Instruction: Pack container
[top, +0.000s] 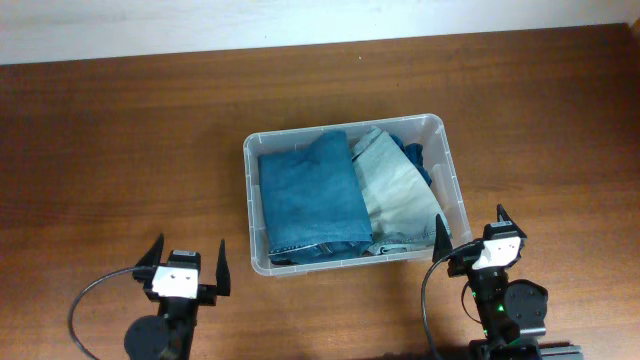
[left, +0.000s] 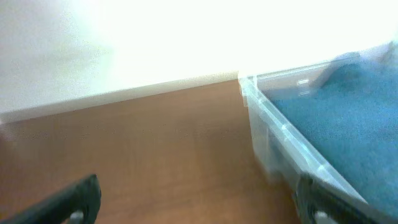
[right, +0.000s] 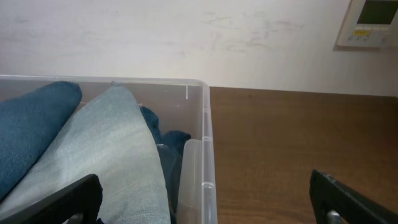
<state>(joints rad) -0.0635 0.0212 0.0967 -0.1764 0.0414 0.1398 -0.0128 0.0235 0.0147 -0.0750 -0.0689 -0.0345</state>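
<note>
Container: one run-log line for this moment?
container: holds folded blue cloth, pale denim | left gripper: open, empty | right gripper: open, empty, by container's near corner

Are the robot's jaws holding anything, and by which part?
Nothing is held: the left gripper and right gripper both stand open and empty near the container.

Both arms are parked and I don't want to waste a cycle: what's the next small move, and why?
Probably bring the right gripper over the pale cloth and press it down. In the right wrist view it mounds to about rim height in the container, beside the blue cloth. The right gripper and the left gripper are both open and empty.
</note>
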